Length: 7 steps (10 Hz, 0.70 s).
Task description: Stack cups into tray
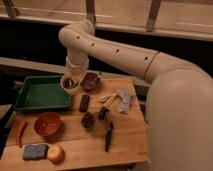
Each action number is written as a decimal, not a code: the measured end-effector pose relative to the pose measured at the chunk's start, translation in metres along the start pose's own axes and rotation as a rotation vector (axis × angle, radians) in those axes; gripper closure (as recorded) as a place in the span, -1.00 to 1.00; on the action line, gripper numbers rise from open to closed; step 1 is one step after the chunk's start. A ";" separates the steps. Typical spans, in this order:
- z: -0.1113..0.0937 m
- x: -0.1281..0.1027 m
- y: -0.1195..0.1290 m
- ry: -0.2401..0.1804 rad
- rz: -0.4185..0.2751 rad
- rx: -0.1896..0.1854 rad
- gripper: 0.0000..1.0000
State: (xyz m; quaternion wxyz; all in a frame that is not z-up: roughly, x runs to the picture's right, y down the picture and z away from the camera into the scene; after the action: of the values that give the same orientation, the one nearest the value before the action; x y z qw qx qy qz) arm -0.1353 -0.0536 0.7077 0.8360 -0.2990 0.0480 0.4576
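Observation:
The green tray point(35, 95) lies at the table's back left. My gripper point(71, 80) hangs from the arm, reaches into the cream-white cup point(69, 86) and is shut on its rim. It holds the cup just above the tray's right edge. The small dark maroon cup point(88, 120) stands upright on the table's middle. A small object that may be the silver cup point(103, 113) stands just right of it; I cannot tell for sure.
A dark purple bowl point(91, 81) sits right of the held cup. An orange bowl point(47, 124), red chili point(21, 133), blue sponge point(34, 151) and round fruit point(55, 153) lie front left. A black block point(84, 103), grey items point(120, 100) and a black tool point(108, 136) lie mid-right.

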 end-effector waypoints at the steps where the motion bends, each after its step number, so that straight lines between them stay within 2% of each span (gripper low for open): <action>1: 0.000 -0.002 0.001 -0.004 0.000 -0.001 1.00; 7: 0.000 -0.001 -0.002 -0.002 0.004 0.003 1.00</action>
State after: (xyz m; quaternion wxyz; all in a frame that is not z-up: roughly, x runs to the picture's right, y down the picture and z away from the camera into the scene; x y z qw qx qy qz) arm -0.1338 -0.0549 0.7094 0.8355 -0.2973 0.0483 0.4596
